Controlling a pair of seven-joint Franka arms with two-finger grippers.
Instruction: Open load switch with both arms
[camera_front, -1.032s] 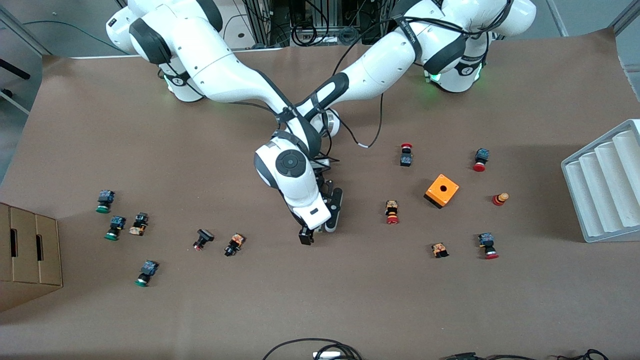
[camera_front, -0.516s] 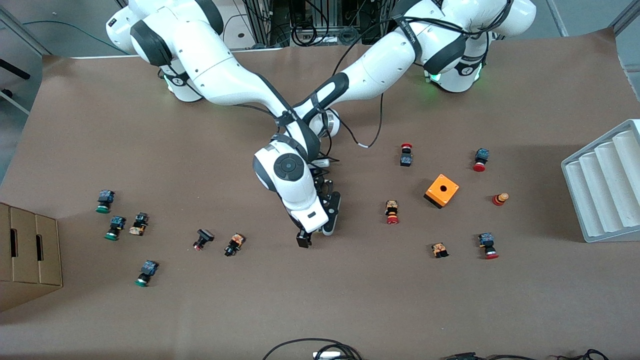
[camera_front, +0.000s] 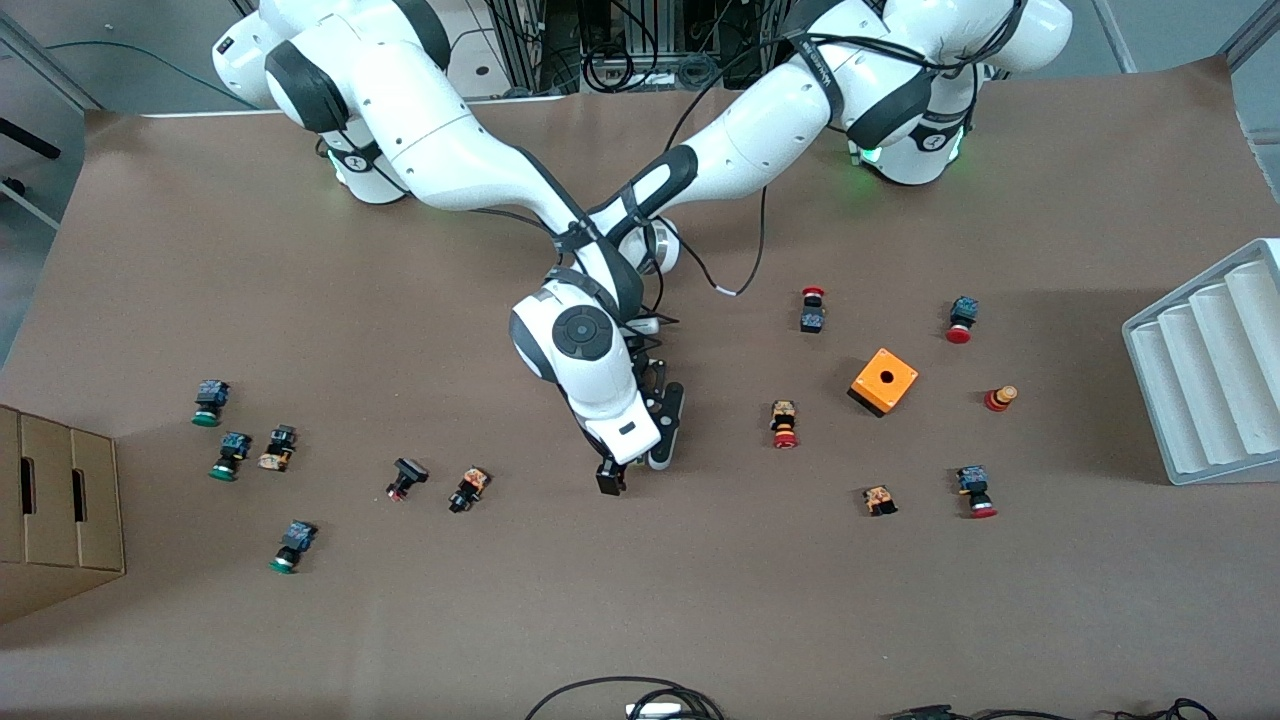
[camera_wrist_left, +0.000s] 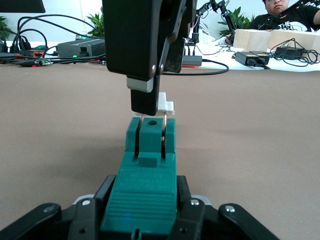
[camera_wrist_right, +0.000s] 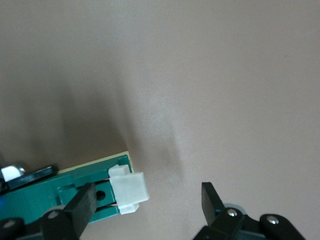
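From the front view, you see both arms meeting over the middle of the table (camera_front: 700, 600). The right gripper (camera_front: 612, 478) hangs low there, and the left gripper (camera_front: 668, 425) sits just beside it, mostly hidden under the right arm's wrist. The green block itself is hidden from here. Bare brown table lies all around the two grippers; the nearest loose button (camera_front: 468, 489) lies toward the right arm's end, and the orange box (camera_front: 884, 380) stands well apart toward the left arm's end, so you have room to pull either way.

In the left wrist view, the left gripper (camera_wrist_left: 145, 212) is clamped tight on the load switch (camera_wrist_left: 145, 175), holding it out level above the table with the white piece (camera_wrist_left: 166, 104) at the free end. That grip looks meant to brace the block while the other arm works on that end. The right gripper's finger (camera_wrist_left: 145, 97) stands just in front of the white piece; whether it touches is unclear.

In the right wrist view, the right gripper (camera_wrist_right: 147, 200) stands spread wide and holds nothing. The white piece (camera_wrist_right: 129, 189) lies between its fingers (camera_wrist_right: 82, 202), close to one and clear of the other. My reading: you would need to centre it before closing, or the piece may slip out sideways.
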